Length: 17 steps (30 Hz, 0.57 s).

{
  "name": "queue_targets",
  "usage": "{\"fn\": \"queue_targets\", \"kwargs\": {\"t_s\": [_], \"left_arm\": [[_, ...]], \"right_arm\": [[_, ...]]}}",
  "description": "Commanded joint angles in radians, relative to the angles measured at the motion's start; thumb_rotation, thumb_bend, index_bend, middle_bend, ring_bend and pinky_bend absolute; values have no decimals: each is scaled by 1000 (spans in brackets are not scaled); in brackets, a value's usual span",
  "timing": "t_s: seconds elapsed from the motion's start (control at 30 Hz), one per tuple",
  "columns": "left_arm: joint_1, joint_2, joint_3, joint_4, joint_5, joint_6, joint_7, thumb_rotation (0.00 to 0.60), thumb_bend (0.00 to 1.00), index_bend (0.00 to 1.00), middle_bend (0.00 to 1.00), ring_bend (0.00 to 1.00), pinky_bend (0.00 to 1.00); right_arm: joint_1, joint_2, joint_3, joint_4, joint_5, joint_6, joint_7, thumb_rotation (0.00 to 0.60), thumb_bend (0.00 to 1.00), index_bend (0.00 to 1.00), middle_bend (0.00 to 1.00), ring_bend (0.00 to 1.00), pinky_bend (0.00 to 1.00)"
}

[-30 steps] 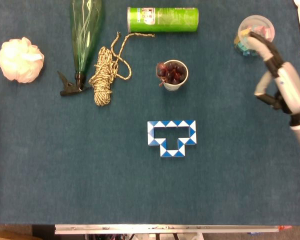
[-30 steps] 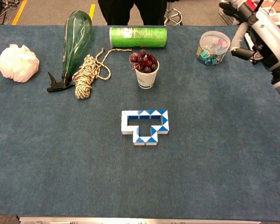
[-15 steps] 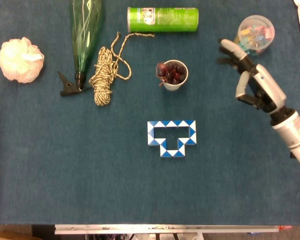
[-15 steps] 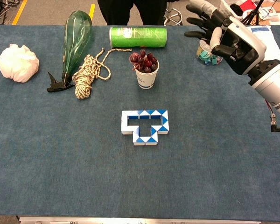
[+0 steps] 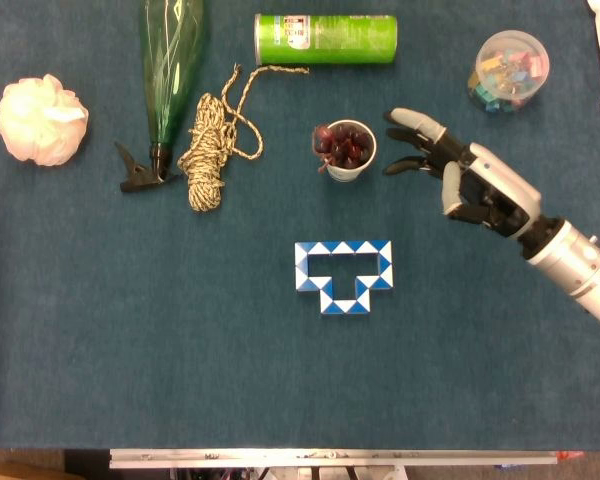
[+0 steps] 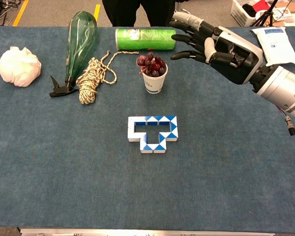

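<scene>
Closest to the front edge of the blue table (image 5: 130,340) lies a folding puzzle snake (image 5: 344,274) made of blue and white triangles. It is bent into a flat shape with a gap in the middle.

Farther back stands a small white paper cup (image 5: 350,151). It is upright and full of dark red grapes (image 6: 152,64), which pile up above its rim. The cup sits near the middle of the table, behind the puzzle snake and in front of the green can.

The right hand (image 5: 467,176) hangs in the air just to the right of the cup. Its fingers (image 5: 412,120) are spread apart and stretched toward the cup. It holds nothing and does not touch the cup. The left hand does not show in either view.

To the left of the cup lies a coil of pale rope (image 5: 209,148), and beside that a green spray bottle (image 5: 167,70) on its side. Far left is a white fluffy ball (image 5: 40,118).

At the back, a green can (image 5: 325,39) lies on its side. To the right of it stands a clear tub of coloured clips (image 5: 510,69). A white packet (image 6: 276,45) lies at the far right corner.
</scene>
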Motion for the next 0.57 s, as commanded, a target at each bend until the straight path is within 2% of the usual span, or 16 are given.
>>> {"fn": "queue_targets", "kwargs": {"t_s": [0.03, 0.57], "left_arm": [[1, 2, 0, -1, 0, 1, -1, 589, 0, 0, 0, 0, 0], [1, 1, 2, -3, -1, 0, 5, 588, 0, 0, 0, 0, 0]], "right_arm": [[8, 2, -5, 0, 1, -1, -7, 600, 1000, 0, 17, 0, 224], [13, 18, -30, -23, 11, 31, -17, 600, 1000, 0, 18, 0, 232]]}}
